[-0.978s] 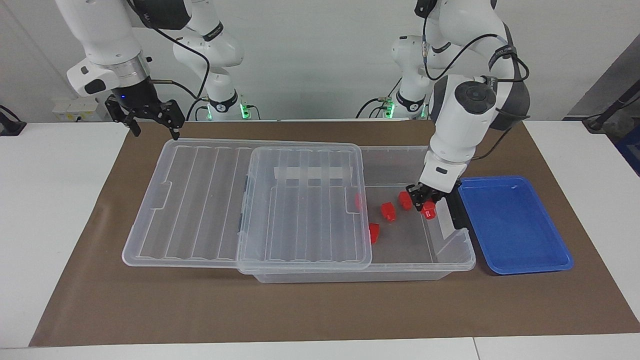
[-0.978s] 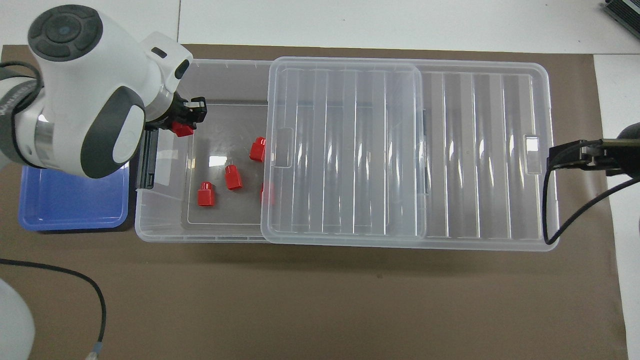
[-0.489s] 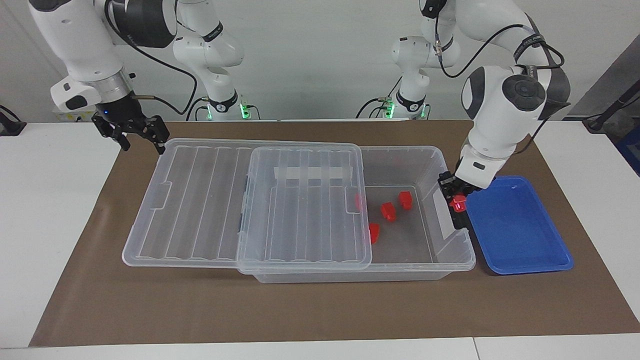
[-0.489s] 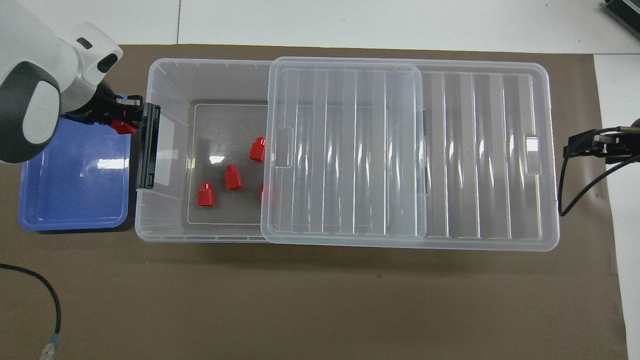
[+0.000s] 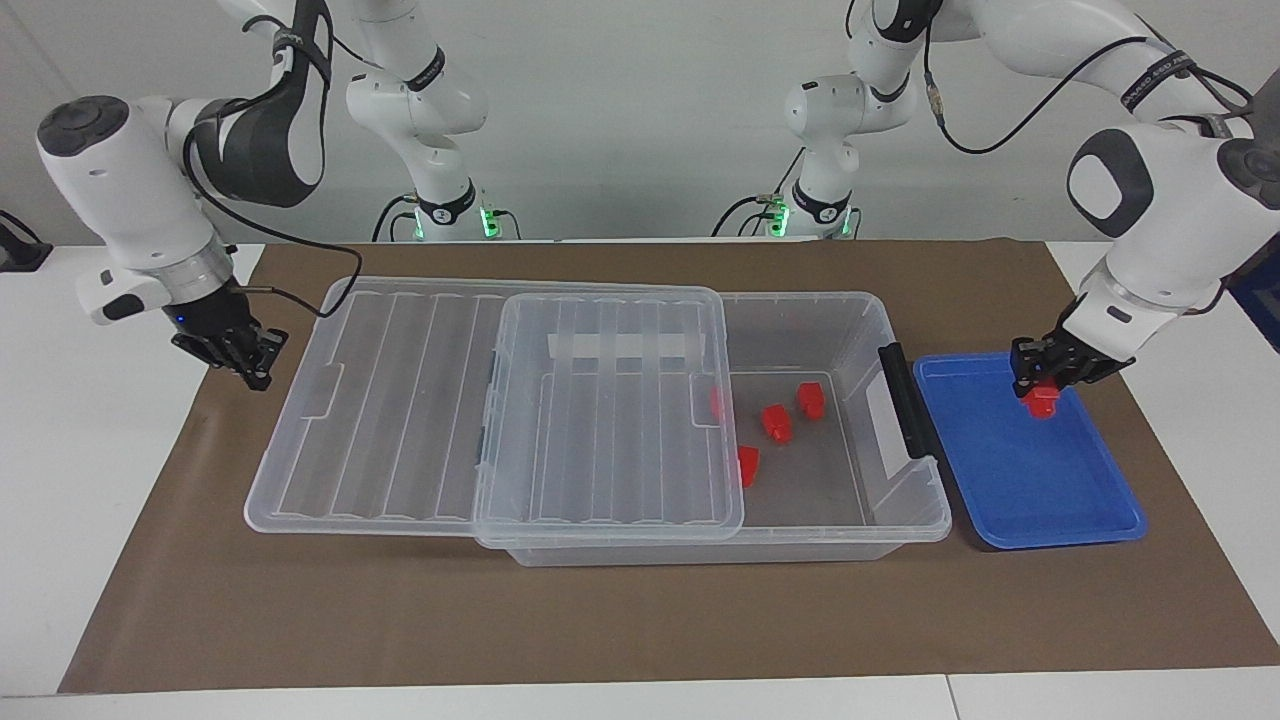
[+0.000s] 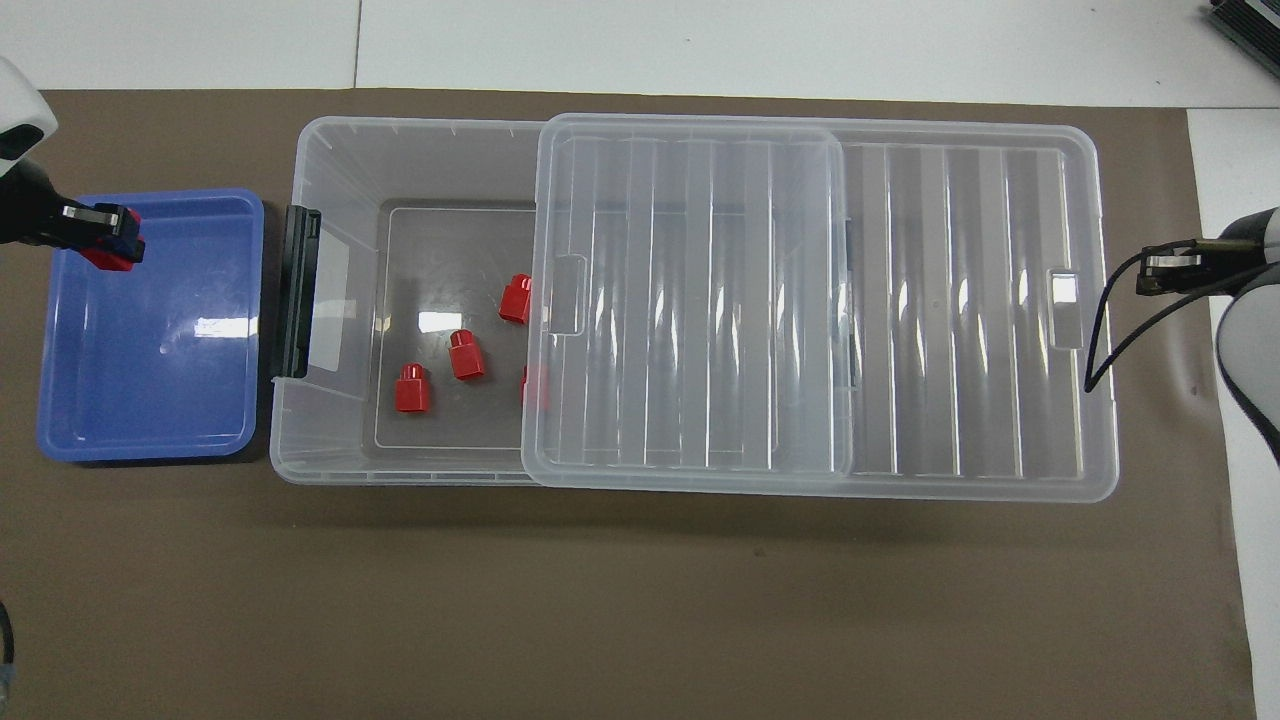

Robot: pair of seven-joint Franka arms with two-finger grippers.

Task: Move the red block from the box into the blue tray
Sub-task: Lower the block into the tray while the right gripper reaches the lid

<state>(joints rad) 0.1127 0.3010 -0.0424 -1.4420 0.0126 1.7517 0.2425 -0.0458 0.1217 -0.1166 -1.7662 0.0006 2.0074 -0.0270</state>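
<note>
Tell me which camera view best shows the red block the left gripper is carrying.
The facing view: the red block hangs clear below the left gripper, over the blue tray. The overhead view catches it near the frame's edge, partly covered by the gripper.

wall: plain white (image 5: 620, 110), past my bases | table: white top (image 5: 90, 470) under me | mat: brown sheet (image 5: 600, 620) across its middle | light: even, soft glare | corner: dark equipment (image 6: 1245, 25), unclear
</note>
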